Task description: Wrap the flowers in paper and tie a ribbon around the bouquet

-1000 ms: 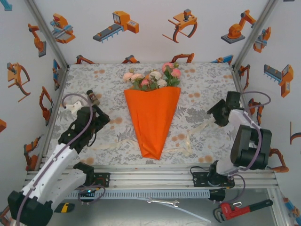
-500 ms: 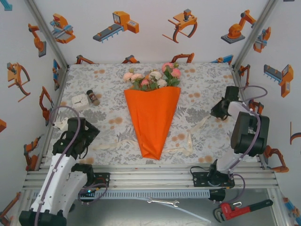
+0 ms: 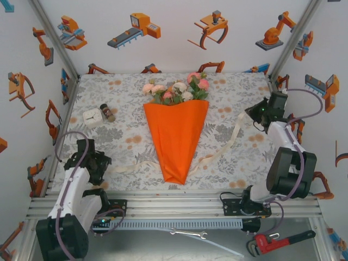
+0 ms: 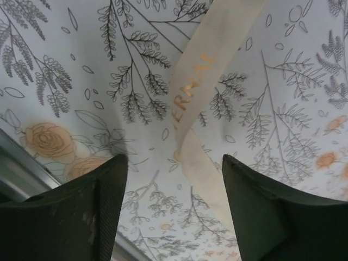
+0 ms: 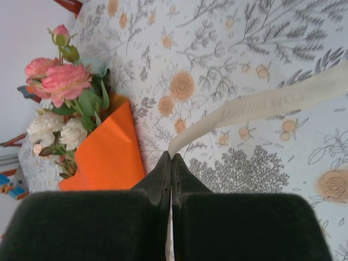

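The bouquet lies mid-table: pink and cream flowers (image 3: 176, 89) stick out of the top of an orange paper (image 3: 176, 138) cone. The cream ribbon (image 3: 223, 144) passes under the cone's lower part. My right gripper (image 3: 254, 114) is shut on the ribbon's right end, held above the table at the right. In the right wrist view its jaws (image 5: 172, 156) pinch the ribbon (image 5: 261, 106) beside the flowers (image 5: 60, 81) and paper (image 5: 106, 157). My left gripper (image 3: 102, 163) is open over the ribbon's left end. The ribbon (image 4: 190, 109) lies twisted between its fingers (image 4: 98, 206).
A small white box (image 3: 91, 117) and a brown bottle (image 3: 107, 112) stand at the left of the flower-printed tablecloth (image 3: 125, 98). An aluminium rail (image 3: 174, 204) runs along the near edge. Below it lie a red wrench (image 3: 277, 241) and a spanner (image 3: 187, 234).
The right gripper shut on the ribbon's right end and lifted it back, drawing it straight. The left arm drew back to the near left, over the ribbon's other end.
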Motion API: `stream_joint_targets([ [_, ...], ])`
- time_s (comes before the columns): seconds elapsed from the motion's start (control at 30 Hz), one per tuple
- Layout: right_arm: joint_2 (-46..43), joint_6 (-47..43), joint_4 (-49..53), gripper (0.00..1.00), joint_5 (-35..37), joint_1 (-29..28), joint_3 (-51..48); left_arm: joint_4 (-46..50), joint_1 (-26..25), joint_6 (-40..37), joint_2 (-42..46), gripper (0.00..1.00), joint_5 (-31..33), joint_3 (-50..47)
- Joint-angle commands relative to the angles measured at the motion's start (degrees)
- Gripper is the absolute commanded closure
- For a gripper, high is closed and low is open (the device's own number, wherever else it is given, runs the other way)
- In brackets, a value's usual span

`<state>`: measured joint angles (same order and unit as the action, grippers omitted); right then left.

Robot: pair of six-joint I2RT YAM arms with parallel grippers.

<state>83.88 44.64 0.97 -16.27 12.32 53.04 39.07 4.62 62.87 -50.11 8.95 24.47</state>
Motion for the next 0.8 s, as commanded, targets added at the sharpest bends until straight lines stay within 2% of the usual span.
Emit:
stream_joint_targets([
  [0.0,-1.53,0.3,-1.03,1.0,-3.53,-0.19,-0.22,-4.98,0.21,3.53,-4.0,0.44,-0.04,-1.66],
  [0.07,-2.36,0.01,-1.05,1.0,-3.41,-0.18,-0.47,-7.55,0.21,3.41,-6.27,0.54,0.53,-1.62],
  [0.13,-2.53,-0.46,-1.06,1.0,-3.26,-0.19,-0.4,-9.97,0.33,3.43,-8.26,0.72,0.52,-1.25],
  [0.2,-1.74,-1.13,-1.46,1.0,-2.11,-0.14,0.21,-16.86,0.21,1.39,-9.54,0.95,-2.07,-0.88],
  [0.23,-0.97,-0.99,-2.09,1.0,-1.54,-0.02,0.62,-20.79,0.17,-0.18,-10.28,1.0,-4.06,-0.47],
  [0.27,0.39,-0.09,-3.44,1.0,-1.44,0.31,1.51,-25.53,0.0,-2.07,-11.94,1.0,-6.83,0.95],
  [0.33,3.91,2.0,-6.69,1.0,-2.09,1.28,4.05,-27.8,-0.93,-4.68,-16.27,1.0,-9.01,7.01],
  [0.53,14.52,1.72,-9.68,1.0,0.66,2.12,18.75,-31.0,-2.05,-11.81,-27.75,1.0,-7.01,23.59],
  [0.67,21.13,1.19,-9.41,1.0,0.41,2.15,28.36,-39.83,-3.06,-15.82,-34.96,1.0,-10.29,29.83],
  [0.77,23.62,1.83,-7.25,1.0,-1.22,2.01,32.36,-44.18,-3.31,-14.45,-38.92,1.0,-12.5,31.77],
])
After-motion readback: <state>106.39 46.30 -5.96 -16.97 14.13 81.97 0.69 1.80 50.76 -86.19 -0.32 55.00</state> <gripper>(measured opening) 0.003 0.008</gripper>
